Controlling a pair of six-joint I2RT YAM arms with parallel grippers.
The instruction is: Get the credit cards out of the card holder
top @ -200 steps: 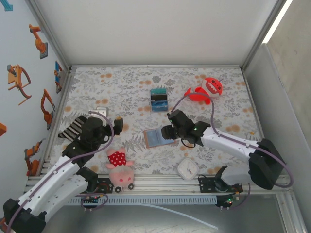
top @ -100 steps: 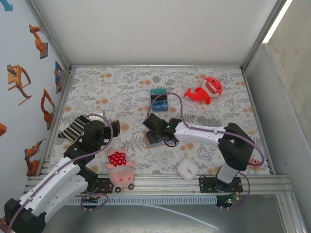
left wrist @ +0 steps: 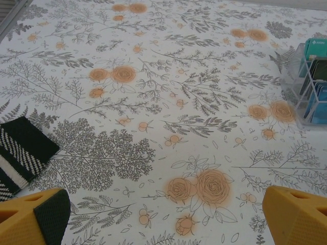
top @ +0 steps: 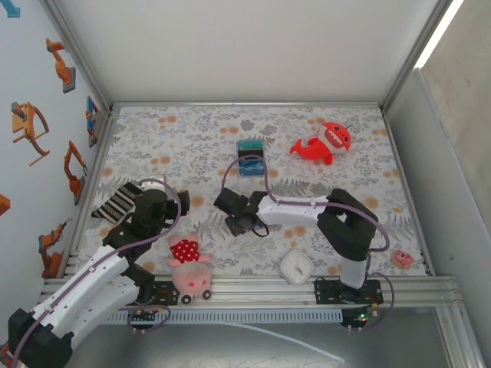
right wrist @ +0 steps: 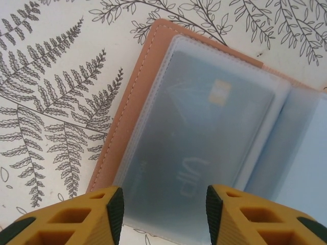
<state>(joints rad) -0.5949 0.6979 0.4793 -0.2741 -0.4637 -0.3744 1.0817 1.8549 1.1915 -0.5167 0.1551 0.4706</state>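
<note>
Matt leather card holder (right wrist: pixel 124 116) carries glossy plastic sleeves (right wrist: pixel 204 153).

Robot-laboratory test cell: two white jointed robot arms (top: pixel 92 277) bolted to a silver aluminium rail (top: pixel 253 287) at the near edge, plain white panel walls (top: pixel 245 54) in metal framing, orange cartoon robot-arm stickers (top: pixel 29 123) on the left wall, and a floral-printed tabletop (top: pixel 192 146).
</note>
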